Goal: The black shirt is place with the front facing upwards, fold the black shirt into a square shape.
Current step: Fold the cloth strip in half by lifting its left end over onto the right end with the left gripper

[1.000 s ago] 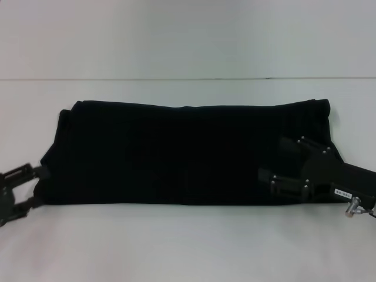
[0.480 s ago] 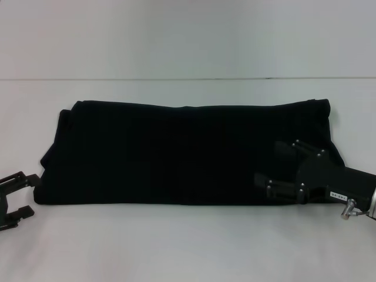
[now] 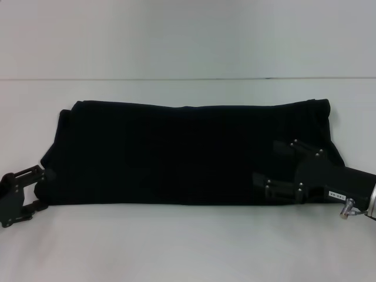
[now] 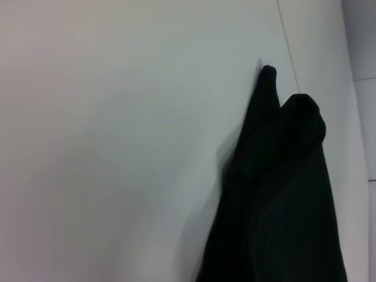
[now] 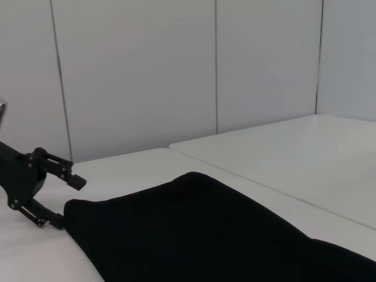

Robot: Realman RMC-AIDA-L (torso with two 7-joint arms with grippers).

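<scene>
The black shirt (image 3: 188,154) is laid across the middle of the frame on the white desk (image 3: 188,247), already folded into a long band. Left claw (image 3: 42,189), fingers apart, is placed at its lower-left corner; right claw (image 3: 265,165), fingers apart, over the right end. End-to-end folds are judged outstanding.

My left gripper (image 3: 40,188) sits low at my near left, fingers spread apart. My right gripper (image 3: 267,167) reaches inward from my right, fingers likewise parted.
</scene>
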